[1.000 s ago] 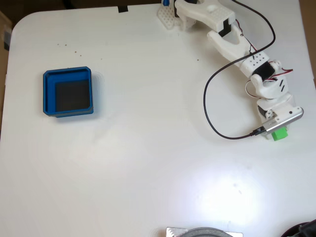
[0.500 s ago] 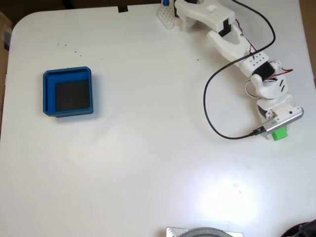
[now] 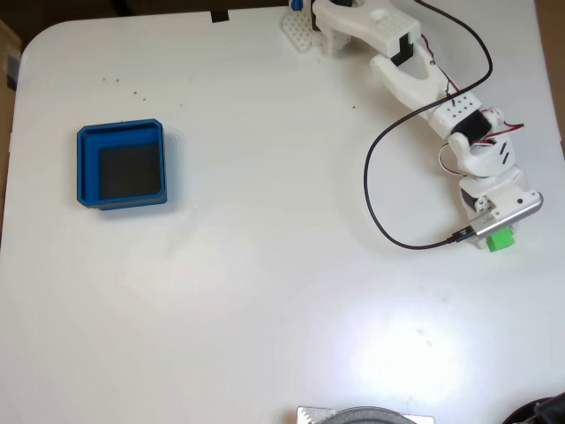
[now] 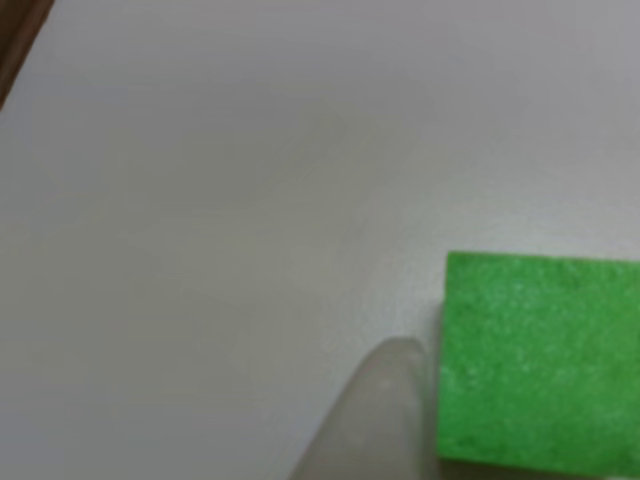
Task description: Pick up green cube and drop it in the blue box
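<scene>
Fixed view: The arm reaches from its base at the top edge down the right side of the table [image 3: 265, 291]. The gripper [image 3: 496, 231] sits at the far right, its head pointing down at the surface. The cube [image 3: 501, 239] lies on the table directly at the gripper, its green face partly hidden under the wrist's metal camera module; only the lower right part shows. The box [image 3: 122, 165] stands at the left, well apart from the cube, with the whole bare width of the table between them. The box floor is dark and holds nothing. The coming move therefore turns on a long leftward carry, slightly upward in this view. A black cable loops from the wrist back toward the arm's base. No brand, label or writing is legible here.

Other view: The cube [image 4: 540, 362] fills the lower right, resting flat on the table. One pale, blurred fingertip [image 4: 375, 415] rises from the bottom edge just beside the cube's left face; contact cannot be confirmed. The cube lies to the right of this finger. The second finger is out of frame, so whether the jaws are spread or clamped cannot be told. The cube's faces carry no markings.
</scene>
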### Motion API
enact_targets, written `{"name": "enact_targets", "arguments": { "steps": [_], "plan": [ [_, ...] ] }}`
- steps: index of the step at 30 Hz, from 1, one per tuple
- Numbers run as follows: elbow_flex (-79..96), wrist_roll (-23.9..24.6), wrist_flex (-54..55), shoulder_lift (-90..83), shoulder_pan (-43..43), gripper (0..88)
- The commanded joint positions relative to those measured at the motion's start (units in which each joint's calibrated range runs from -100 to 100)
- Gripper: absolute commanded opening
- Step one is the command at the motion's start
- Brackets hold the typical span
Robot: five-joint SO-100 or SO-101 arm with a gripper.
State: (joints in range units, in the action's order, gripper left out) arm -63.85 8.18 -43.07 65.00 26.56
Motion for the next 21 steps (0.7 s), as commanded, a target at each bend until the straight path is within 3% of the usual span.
{"name": "enact_targets", "arguments": {
  "steps": [1,7,21],
  "plan": [
    [-3.6,-0.1,1.4,-1.7,0.1,11.9],
    [-3.6,-0.1,1.4,-1.7,-0.2,2.7],
    [-3.9,-0.1,1.0,-2.0,-0.1,2.5]
  ]
}}
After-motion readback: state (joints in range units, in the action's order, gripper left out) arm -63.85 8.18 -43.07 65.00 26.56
